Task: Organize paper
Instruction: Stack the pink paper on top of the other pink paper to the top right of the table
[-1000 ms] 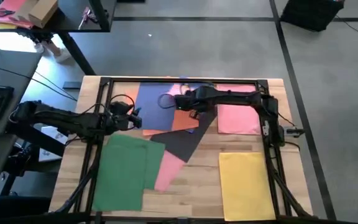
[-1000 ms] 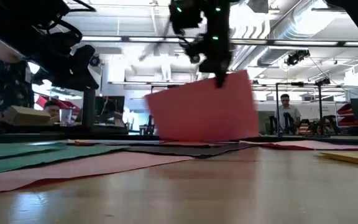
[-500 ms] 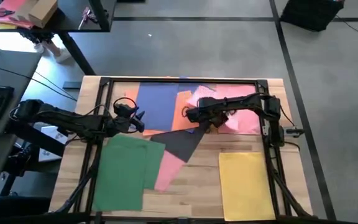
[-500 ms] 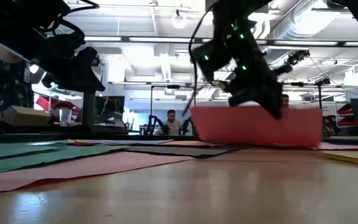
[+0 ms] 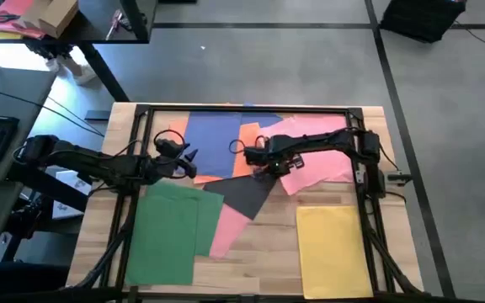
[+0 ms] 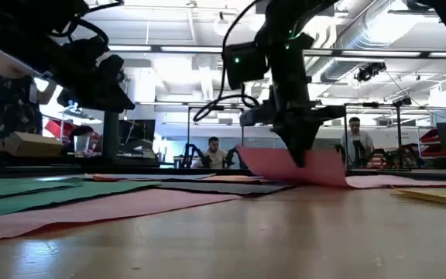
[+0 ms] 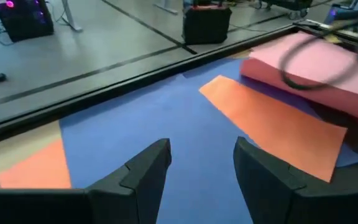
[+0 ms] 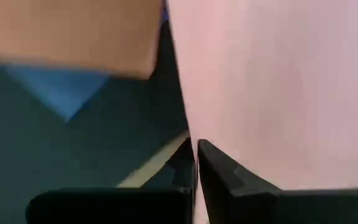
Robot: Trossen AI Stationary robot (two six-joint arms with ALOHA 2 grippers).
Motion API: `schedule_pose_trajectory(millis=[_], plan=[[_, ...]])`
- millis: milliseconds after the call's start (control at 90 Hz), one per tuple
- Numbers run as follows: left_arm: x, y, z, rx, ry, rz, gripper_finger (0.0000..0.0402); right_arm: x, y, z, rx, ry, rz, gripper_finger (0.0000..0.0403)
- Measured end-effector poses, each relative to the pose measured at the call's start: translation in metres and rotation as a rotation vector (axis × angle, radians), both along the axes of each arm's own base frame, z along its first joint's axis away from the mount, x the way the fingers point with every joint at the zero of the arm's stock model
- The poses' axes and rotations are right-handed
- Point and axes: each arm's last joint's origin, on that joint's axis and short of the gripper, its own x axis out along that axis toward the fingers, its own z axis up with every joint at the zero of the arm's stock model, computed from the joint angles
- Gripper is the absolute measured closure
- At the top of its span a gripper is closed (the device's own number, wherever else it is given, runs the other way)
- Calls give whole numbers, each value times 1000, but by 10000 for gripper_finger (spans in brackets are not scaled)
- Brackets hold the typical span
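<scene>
A pink sheet [image 5: 314, 151] is clamped by the right tool [image 5: 269, 165], orange paper [image 5: 247, 151] just beside; the left tool [image 7: 197, 168] is spread.

Right gripper [image 8: 196, 163] at six o'clock, dark fingers [image 8: 225, 171] pressed together on the edge of a pink sheet [image 8: 266, 87] filling the frame from twelve to five o'clock. Orange sheet [image 8: 67, 34] at ten to eleven o'clock. Blue corner [image 8: 58, 90] poking out under it at nine o'clock. Dark grey sheet [image 8: 55, 152] at seven to eight o'clock, with a sliver of light wooden tabletop [image 8: 154, 165] just beside the fingers.
</scene>
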Motion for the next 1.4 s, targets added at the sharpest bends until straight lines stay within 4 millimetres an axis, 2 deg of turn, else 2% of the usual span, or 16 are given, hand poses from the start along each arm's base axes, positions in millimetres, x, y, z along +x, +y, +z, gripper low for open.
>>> schedule_pose_trajectory(millis=[133,256,367,522,778,922,1056,1400], plan=[[1,1,3,26,-23,20,234,-16,-19,1,6,123,-112,403],[4,3,7,42,-43,-1,234,-27,-24,3,15,216,-171,403],[6,3,9,44,-56,-30,234,-24,-23,3,53,180,-195,403],[7,2,8,27,-46,-79,234,-10,-6,-2,83,83,-199,403],[7,-1,5,-3,-4,-177,234,0,28,-12,74,80,-255,403],[8,-4,5,-1,14,-226,234,15,41,-14,81,-54,-276,403],[8,-6,4,-3,37,-284,234,16,30,-14,23,-82,-320,403],[6,-8,-1,13,132,-342,234,-6,-26,-12,-114,48,-442,403]])
